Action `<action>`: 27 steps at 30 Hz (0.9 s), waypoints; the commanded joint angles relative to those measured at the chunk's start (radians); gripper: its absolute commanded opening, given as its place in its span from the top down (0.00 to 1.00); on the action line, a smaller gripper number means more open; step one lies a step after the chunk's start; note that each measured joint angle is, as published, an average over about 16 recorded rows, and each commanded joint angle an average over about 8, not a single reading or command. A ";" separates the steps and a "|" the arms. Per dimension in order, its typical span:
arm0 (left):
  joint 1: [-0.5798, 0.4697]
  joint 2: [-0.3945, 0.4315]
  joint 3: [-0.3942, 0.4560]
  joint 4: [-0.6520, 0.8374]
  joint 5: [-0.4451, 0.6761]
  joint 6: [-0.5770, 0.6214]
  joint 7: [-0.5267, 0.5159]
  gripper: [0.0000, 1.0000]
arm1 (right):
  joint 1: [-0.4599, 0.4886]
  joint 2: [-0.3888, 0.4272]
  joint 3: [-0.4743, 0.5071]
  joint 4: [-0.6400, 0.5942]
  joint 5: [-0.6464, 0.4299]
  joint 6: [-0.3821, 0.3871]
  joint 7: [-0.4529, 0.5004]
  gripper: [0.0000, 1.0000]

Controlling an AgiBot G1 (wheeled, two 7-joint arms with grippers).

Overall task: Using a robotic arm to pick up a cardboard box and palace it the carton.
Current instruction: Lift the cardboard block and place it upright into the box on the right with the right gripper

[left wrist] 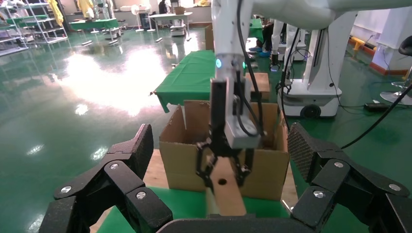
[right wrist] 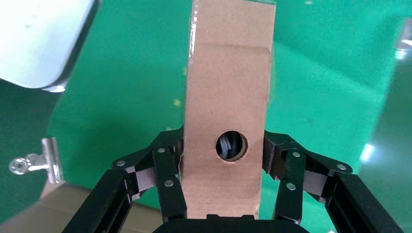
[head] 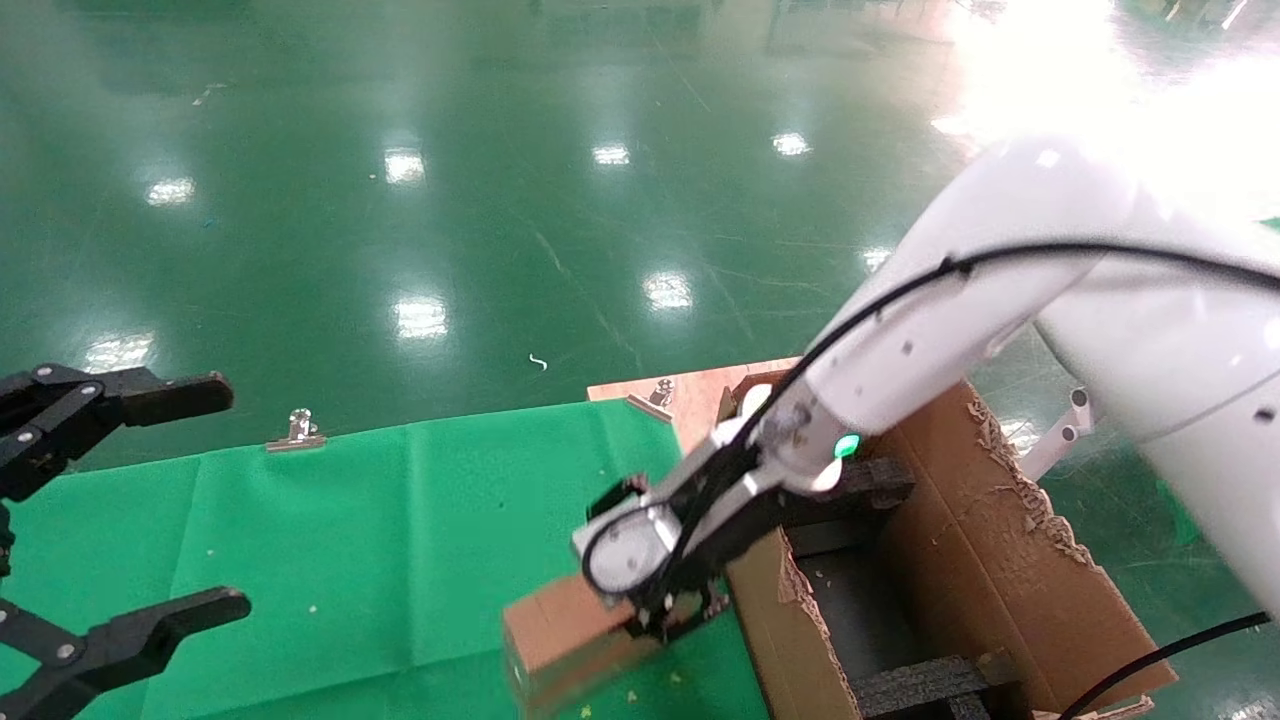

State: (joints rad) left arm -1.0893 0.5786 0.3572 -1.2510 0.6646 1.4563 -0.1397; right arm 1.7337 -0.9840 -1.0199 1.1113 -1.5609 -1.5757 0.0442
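**Right claw clamped on small box, beside the carton**

Right claw [head: 668, 618] is closed on the cardboard box [head: 560, 635], gripping it across its narrow faces at one end. The robotic arm [head: 960, 330], white with a black cable along it, reaches down from the right; a green light shows near its wrist. The box sits low over the green cloth [head: 400, 540] on the desk, just beside the near wall of the carton [head: 1000, 560], not inside it. From the head view I cannot tell whether the box touches the cloth.

Left claw [head: 130, 510] is at the far left edge, over the cloth, fingers spread wide with nothing between them.

Head view only: black foam blocks [head: 925, 680] inside the carton, its ragged torn flap edge on the right, and a metal clip [head: 296, 430] on the far edge of the cloth.

Left wrist view only: the carton [left wrist: 184, 160] seen from its outer side, with the right claw [left wrist: 224, 177] and box [left wrist: 227, 191] in front of it; the box lies roughly level, its long side pointing toward the camera, round hole on top. The left claw's own fingers [left wrist: 121, 179] frame the shot, wide apart.

Right wrist view only: close look at the grip. Fingers [right wrist: 167, 170] press both sides of the box [right wrist: 228, 97] level with the round hole; green cloth lies behind.
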 commanded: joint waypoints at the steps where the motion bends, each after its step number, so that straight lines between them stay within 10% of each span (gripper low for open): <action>1: 0.000 0.000 0.000 0.000 0.000 0.000 0.000 0.00 | 0.021 0.000 0.000 -0.023 0.017 -0.004 -0.007 1.00; 15: 0.000 0.000 0.000 0.000 0.000 0.000 0.000 0.00 | 0.376 0.002 -0.130 -0.279 0.165 -0.020 -0.184 1.00; 27: 0.000 0.000 0.000 0.000 0.000 0.000 0.000 0.00 | 0.503 0.027 -0.312 -0.425 0.301 -0.019 -0.267 1.00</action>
State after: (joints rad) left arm -1.0894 0.5785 0.3573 -1.2509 0.6645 1.4562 -0.1396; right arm 2.2385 -0.9465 -1.3319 0.6903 -1.2668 -1.5958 -0.2221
